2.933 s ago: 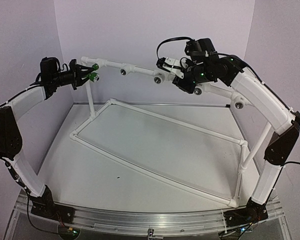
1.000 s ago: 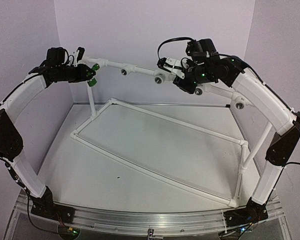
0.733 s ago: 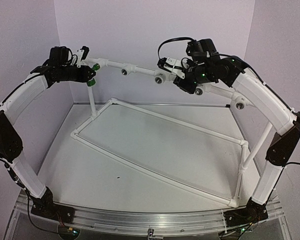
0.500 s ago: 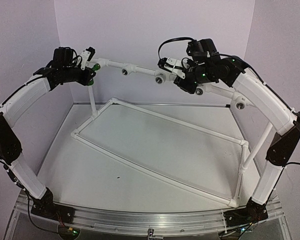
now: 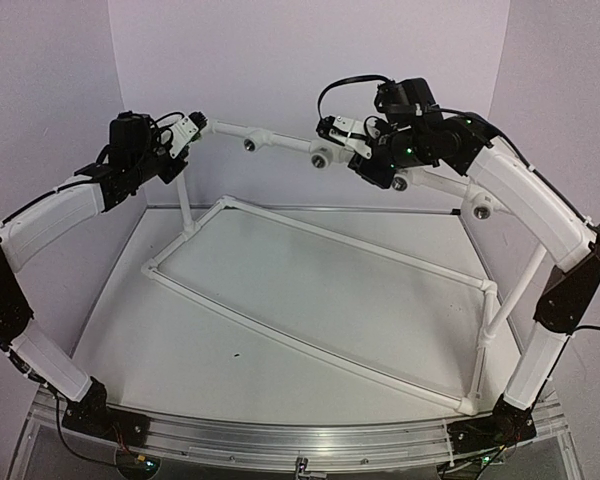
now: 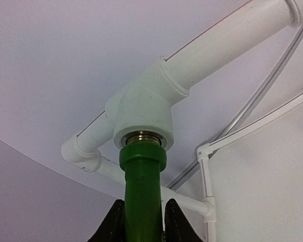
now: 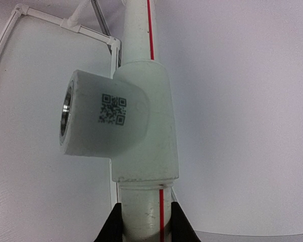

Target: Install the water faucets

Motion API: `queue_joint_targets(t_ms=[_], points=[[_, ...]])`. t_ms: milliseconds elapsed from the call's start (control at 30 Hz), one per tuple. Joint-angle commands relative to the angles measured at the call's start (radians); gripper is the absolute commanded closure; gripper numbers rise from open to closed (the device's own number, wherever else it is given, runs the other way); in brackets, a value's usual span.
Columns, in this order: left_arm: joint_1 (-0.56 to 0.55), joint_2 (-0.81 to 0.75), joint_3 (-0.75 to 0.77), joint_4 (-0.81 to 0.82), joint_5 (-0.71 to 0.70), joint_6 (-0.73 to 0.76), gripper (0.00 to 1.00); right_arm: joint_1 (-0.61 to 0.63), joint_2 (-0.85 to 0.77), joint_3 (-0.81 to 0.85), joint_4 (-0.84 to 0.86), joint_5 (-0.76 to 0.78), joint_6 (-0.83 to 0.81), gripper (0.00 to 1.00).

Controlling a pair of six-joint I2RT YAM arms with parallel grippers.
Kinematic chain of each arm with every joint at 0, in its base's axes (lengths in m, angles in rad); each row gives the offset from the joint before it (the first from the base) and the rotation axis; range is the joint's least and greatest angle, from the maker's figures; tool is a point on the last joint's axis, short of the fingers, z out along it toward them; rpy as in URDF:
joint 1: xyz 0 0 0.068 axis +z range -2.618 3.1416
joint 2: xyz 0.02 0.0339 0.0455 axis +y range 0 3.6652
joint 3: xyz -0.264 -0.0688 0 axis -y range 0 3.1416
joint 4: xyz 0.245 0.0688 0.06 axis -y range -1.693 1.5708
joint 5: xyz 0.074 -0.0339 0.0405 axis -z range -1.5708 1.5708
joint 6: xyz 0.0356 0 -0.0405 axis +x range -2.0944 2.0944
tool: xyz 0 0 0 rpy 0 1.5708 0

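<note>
Standing on the table (image 5: pixel 330 290), the white pipe frame (image 5: pixel 310 339) carries a raised top rail (image 5: pixel 280 141). Right gripper (image 7: pixel 143 217): clamped on the rail just below a tee fitting (image 7: pixel 136 126) whose socket is empty. Left gripper (image 6: pixel 141 222): closed on the green water faucet (image 6: pixel 141 186), whose silver thread (image 6: pixel 143 137) sits at the mouth of another tee (image 6: pixel 141 113). Risks, as judged: a tilted faucet could cross-thread, and twisting may flex the light frame or let the smooth green body slip between the fingers.

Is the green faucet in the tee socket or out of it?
In: the faucet has its metal end inside the tee, collar near the rim.
</note>
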Motion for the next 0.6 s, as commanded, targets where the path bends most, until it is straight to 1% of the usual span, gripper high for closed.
queue_joint_targets(t_ms=[0, 100, 233, 467, 567], points=[[-0.078, -0.029, -0.087, 0.257, -0.011, 0.333, 1.0, 0.05, -0.037, -0.034, -0.146, -0.184, 0.034, 1.0], [-0.086, -0.024, -0.138, 0.352, -0.041, 0.419, 1.0, 0.05, -0.038, -0.035, -0.146, -0.179, 0.037, 1.0], [-0.088, -0.044, -0.176, 0.396, -0.051, 0.448, 1.0, 0.05, -0.038, -0.039, -0.145, -0.16, 0.041, 1.0], [-0.091, -0.069, -0.259, 0.523, -0.085, 0.567, 1.0, 0.05, -0.031, -0.034, -0.141, -0.148, 0.052, 1.0], [-0.092, -0.071, -0.271, 0.548, -0.095, 0.602, 1.0, 0.05, -0.029, -0.03, -0.139, -0.149, 0.054, 1.0]])
